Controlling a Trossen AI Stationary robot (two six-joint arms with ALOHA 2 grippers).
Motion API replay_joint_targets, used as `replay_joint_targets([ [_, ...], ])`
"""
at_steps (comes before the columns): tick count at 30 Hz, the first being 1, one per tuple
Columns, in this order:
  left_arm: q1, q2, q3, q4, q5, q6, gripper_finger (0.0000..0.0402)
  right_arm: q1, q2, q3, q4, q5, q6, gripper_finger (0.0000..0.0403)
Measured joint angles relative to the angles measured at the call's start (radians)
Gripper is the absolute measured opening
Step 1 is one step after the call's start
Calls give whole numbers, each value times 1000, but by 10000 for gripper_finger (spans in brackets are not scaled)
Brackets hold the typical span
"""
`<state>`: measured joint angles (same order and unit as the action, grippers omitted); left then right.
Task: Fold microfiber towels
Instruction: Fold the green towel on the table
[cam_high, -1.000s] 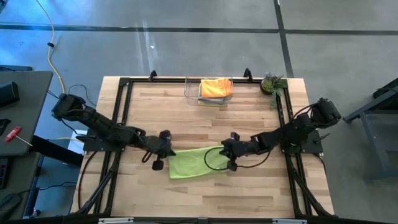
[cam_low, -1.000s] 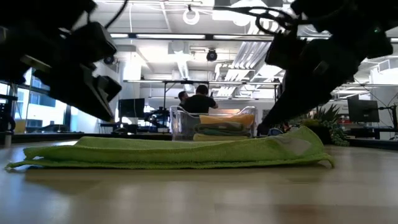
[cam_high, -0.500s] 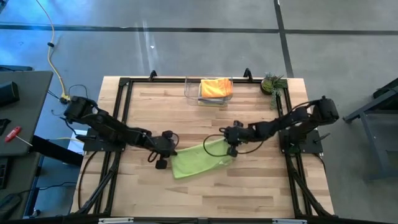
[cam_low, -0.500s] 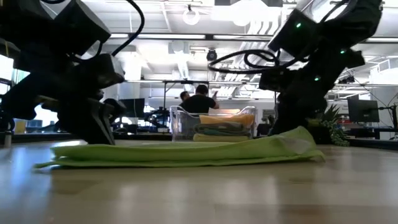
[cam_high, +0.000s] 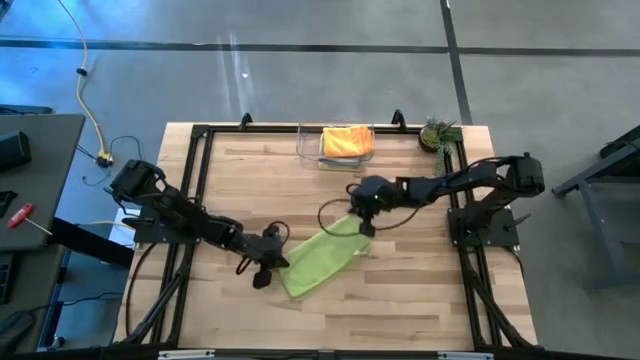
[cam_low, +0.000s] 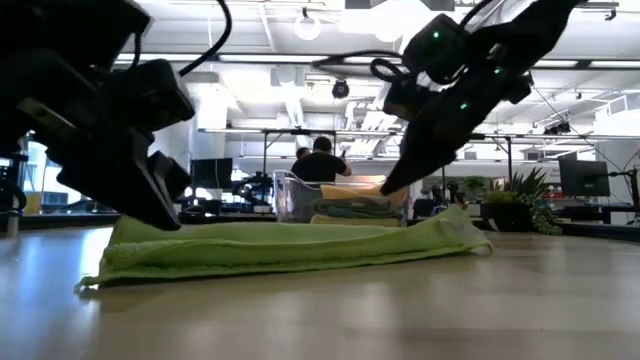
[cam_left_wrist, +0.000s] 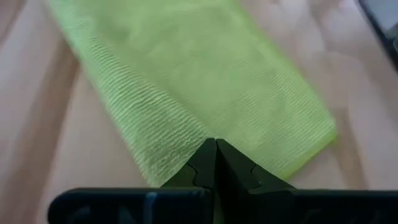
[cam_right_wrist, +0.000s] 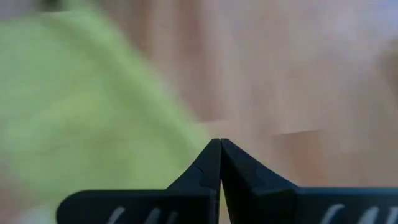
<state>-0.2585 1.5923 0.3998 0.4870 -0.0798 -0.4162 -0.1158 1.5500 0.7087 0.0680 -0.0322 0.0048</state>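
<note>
A lime green towel (cam_high: 322, 258), folded into a long strip, lies slantwise on the wooden table, one end near-left and the other far-right. It fills the left wrist view (cam_left_wrist: 205, 81) and shows blurred in the right wrist view (cam_right_wrist: 74, 93). My left gripper (cam_high: 282, 263) is shut at the strip's near-left end. My right gripper (cam_high: 362, 228) is shut above its far-right end. In the low view the towel (cam_low: 290, 245) rests flat with its right end slightly raised. An orange towel (cam_high: 348, 140) lies on top in the clear bin. My left gripper has the strip's near-left short end (cam_left_wrist: 186, 149) between its shut fingers, slanting down from the table's left. The fingers themselves hide the edge, so the number of layers cannot be told. The rest of the towel lies on the table. My right gripper is shut and empty above the towel's far-right end (cam_right_wrist: 186, 134), coming slantwise down from the table's right. Its fingers are clear of the towel. That end (cam_low: 462, 218) stands a little raised; the rest rests on the table.
The clear bin (cam_high: 306, 146) with folded towels stands at the far edge, middle. A small potted plant (cam_high: 437, 133) sits at the far right corner. Black frame rails run along the table's sides. A person (cam_low: 322, 160) stands in the room beyond.
My right gripper has gone toward the far edge. My left gripper has sunk and shifted toward the near edge with the left end. The towel has turned about from lying left to right into a slant; both grippers stayed shut.
</note>
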Motion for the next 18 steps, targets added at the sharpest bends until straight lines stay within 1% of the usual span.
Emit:
replay_joint_targets([
  [2,-5,13,19,3,16,9,0,27,0,-2,-12,-114,49,0],
  [3,-3,13,29,-1,27,26,0,44,2,-6,-9,-150,84,0],
  [4,3,7,40,-1,35,47,0,65,6,-11,-2,-162,114,0],
  [5,14,-3,49,5,43,75,0,87,8,-19,-4,-153,146,0],
  [9,90,-32,65,-1,86,163,0,158,15,-47,-35,-21,241,0],
  [14,188,-35,64,-117,150,194,0,201,20,-70,-93,10,335,0],
  [18,191,-35,64,-170,161,203,0,259,20,-70,-131,62,356,0],
])
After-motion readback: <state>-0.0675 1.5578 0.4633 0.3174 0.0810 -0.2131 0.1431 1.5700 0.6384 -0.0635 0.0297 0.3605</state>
